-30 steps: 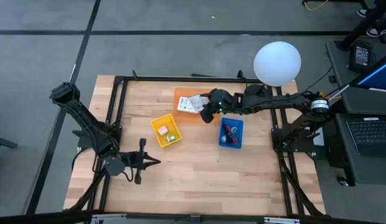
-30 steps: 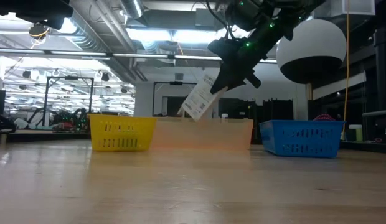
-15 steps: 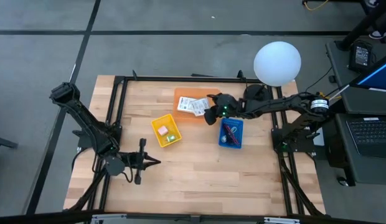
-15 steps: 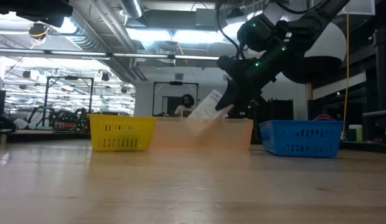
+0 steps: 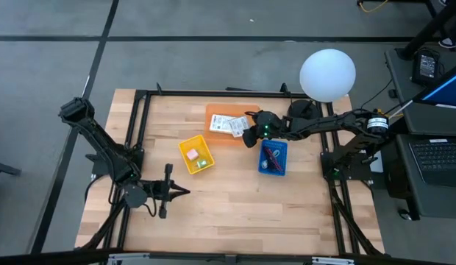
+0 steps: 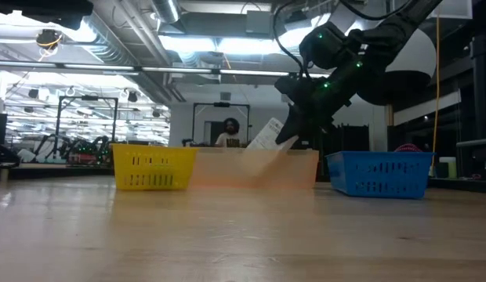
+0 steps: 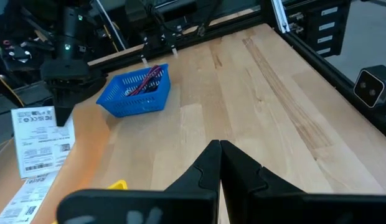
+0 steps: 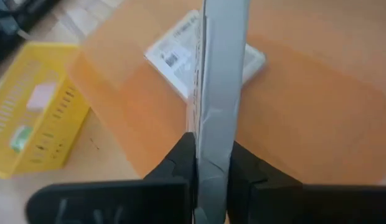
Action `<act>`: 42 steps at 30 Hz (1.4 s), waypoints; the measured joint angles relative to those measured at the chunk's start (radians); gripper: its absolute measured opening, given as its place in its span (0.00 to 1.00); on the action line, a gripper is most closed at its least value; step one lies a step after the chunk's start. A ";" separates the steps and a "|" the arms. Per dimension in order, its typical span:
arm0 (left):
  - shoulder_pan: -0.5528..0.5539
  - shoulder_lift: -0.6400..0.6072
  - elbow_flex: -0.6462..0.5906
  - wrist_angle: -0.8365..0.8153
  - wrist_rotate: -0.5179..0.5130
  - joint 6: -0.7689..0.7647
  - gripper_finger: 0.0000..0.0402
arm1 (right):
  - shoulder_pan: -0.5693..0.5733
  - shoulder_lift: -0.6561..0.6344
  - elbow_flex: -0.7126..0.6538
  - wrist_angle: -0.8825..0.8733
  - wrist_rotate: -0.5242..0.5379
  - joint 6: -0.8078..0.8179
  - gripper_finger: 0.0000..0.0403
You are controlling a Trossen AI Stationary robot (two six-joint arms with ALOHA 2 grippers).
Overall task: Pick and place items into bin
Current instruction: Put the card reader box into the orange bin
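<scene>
Left arm parked at lower left of the high view. Left gripper (image 5: 185,191) is held well up over bare bench (image 5: 235,199), jaws fully closed with nothing between them; the left wrist view shows the two dark fingers (image 7: 208,165) pressed tip to tip.

Yellow bin (image 5: 196,155) left of centre in the high view: a pink block (image 5: 191,154) and a green block (image 5: 202,163) lie inside. In the low view it stands at left (image 6: 153,167), mesh wall facing the camera.

Orange bin (image 5: 217,138) just above and right of it, upper centre. One white labelled packet (image 5: 220,123) lies flat inside it. Second packet (image 6: 266,135) is pinched in the right gripper (image 5: 248,135), which hangs over the bin's right end. Low view: the packet is tilted, lower end below the bin's rim (image 6: 251,153). Right wrist view: packet seen edge-on (image 8: 218,74), jaws narrow, clamped on its lower edge with a finger (image 8: 179,163) either side, the flat packet beyond.

Blue bin (image 5: 273,157) right of the orange one, directly below the right arm in the high view. Dark red looped cord (image 5: 271,155) inside; anything else in it too small to make out. Left wrist view shows the same bin (image 7: 134,94) with the cord (image 7: 149,78) poking over the rim.

A person (image 6: 228,133) shows in the room behind the bins, low view, centre.
</scene>
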 joint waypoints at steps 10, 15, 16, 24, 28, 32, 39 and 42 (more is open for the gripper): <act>0.000 0.000 0.001 0.000 -0.003 0.000 0.01 | -0.002 0.000 0.000 -0.028 0.003 -0.024 0.18; 0.000 0.000 0.001 0.000 -0.003 -0.001 0.01 | -0.003 0.000 0.000 -0.026 0.026 -0.054 0.18; 0.000 0.000 0.001 0.000 -0.003 -0.002 0.01 | -0.004 0.000 0.000 -0.023 0.027 -0.064 0.18; 0.000 0.000 0.002 0.041 0.000 0.000 0.01 | -0.008 0.000 0.000 -0.009 0.030 -0.117 0.19; 0.000 0.000 0.002 0.045 0.000 0.000 0.01 | -0.008 0.000 0.000 -0.009 0.030 -0.140 0.24; 0.000 0.000 0.002 0.045 0.000 0.000 0.01 | -0.009 0.000 0.000 -0.008 0.034 -0.162 0.35; 0.000 0.000 0.002 0.050 0.000 0.025 0.01 | -0.019 0.000 0.001 0.006 0.061 -0.220 0.52; 0.000 0.000 0.002 0.053 0.000 0.026 0.01 | -0.036 0.000 0.001 0.006 0.087 -0.233 0.56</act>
